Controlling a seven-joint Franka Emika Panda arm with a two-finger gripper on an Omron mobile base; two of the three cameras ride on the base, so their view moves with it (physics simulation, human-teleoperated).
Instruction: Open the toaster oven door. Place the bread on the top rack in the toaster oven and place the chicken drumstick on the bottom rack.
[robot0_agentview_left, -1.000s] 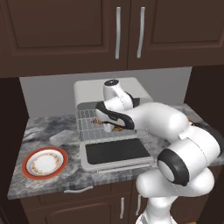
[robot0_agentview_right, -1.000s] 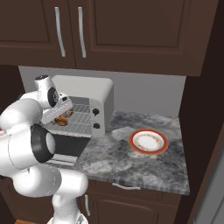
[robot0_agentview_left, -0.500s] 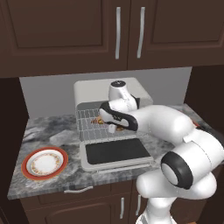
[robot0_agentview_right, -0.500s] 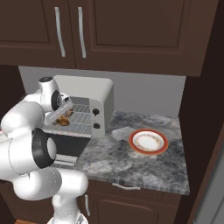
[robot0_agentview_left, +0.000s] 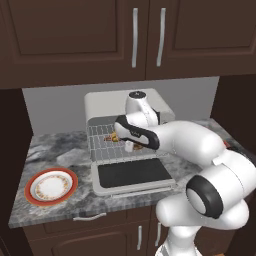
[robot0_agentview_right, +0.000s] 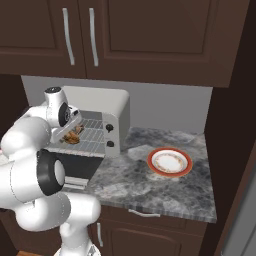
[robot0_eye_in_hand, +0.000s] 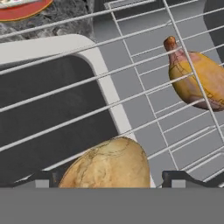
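With the door (robot0_agentview_left: 131, 174) down and the drumstick (robot0_eye_in_hand: 199, 81) on the bottom rack (robot0_eye_in_hand: 153, 105), the end effector (robot0_eye_in_hand: 105, 177) stands apart around the bread (robot0_eye_in_hand: 107, 164) at the top rack's (robot0_eye_in_hand: 57, 89) front edge, so it should next close on the bread.

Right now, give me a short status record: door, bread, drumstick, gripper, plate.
door: toaster oven door is open, folded down flat in front of the toaster oven
bread: round loaf on the top rack, between the gripper tips
drumstick: chicken drumstick lies under the upper wires, on the bottom rack
gripper: at the oven mouth, jaws wide on either side of the bread
plate: red-rimmed plate on the counter, nothing on it
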